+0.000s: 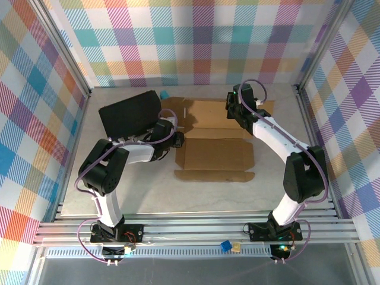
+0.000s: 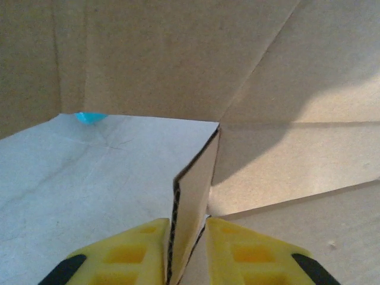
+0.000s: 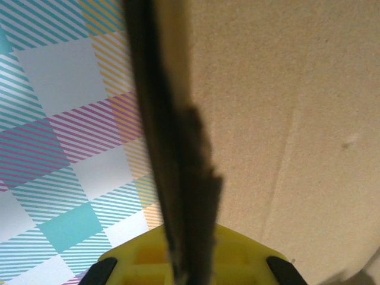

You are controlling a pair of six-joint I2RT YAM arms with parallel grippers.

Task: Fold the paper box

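Note:
The paper box (image 1: pixel 215 142) lies mostly flat as a brown cardboard sheet in the middle of the table, its near panel toward me and a wider panel behind. My left gripper (image 1: pixel 176 138) sits at the sheet's left edge. Its yellow fingers (image 2: pixel 130 252) are closing on an upright cardboard flap (image 2: pixel 193 196). My right gripper (image 1: pixel 236 107) is at the sheet's far right part, shut on a cardboard edge (image 3: pixel 178 178) that runs dark and blurred between its yellow jaws, with the brown panel (image 3: pixel 285 119) to its right.
A black rectangular case (image 1: pixel 130 114) lies at the back left, close behind my left arm. A small blue object (image 1: pixel 164 94) rests near the back wall, also visible as the blue object (image 2: pixel 89 117). Checked walls enclose the table on three sides.

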